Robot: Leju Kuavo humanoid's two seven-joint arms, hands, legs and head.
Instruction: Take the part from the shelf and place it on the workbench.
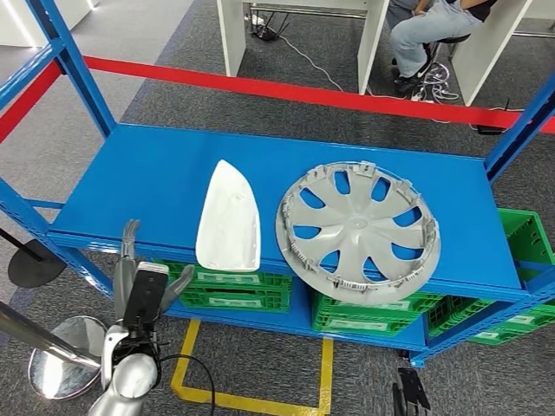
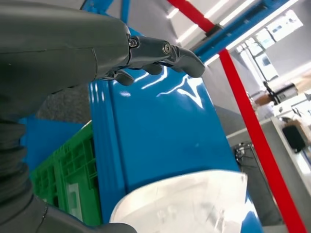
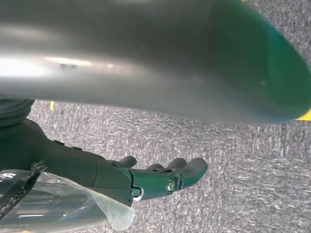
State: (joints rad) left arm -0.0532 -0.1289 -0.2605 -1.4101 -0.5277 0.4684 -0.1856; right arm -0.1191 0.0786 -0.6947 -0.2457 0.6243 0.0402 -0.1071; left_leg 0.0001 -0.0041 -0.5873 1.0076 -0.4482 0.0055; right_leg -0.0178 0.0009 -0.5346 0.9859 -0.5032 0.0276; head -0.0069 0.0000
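A white, smooth, rounded-triangle part [image 1: 228, 218] lies on the blue shelf [image 1: 157, 178] near its front edge. To its right lies a grey wheel cover [image 1: 358, 228], overhanging the front edge a little. My left hand [image 1: 140, 282] hangs in front of and below the shelf edge, left of the white part, fingers apart and holding nothing. In the left wrist view its fingers [image 2: 165, 52] reach over the blue shelf [image 2: 165, 131], apart from the white part [image 2: 183, 204]. My right hand [image 1: 409, 394] hangs low by the floor; its fingers [image 3: 165, 179] are stretched out over grey carpet, empty.
Green crates [image 1: 236, 290] fill the level under the shelf, with more at the right [image 1: 524, 238]. Blue uprights [image 1: 75, 61] frame the rack. A red barrier strip [image 1: 295, 91] runs behind it. A seated person [image 1: 425, 35] and white desks are beyond. A round stand base [image 1: 62, 355] sits at lower left.
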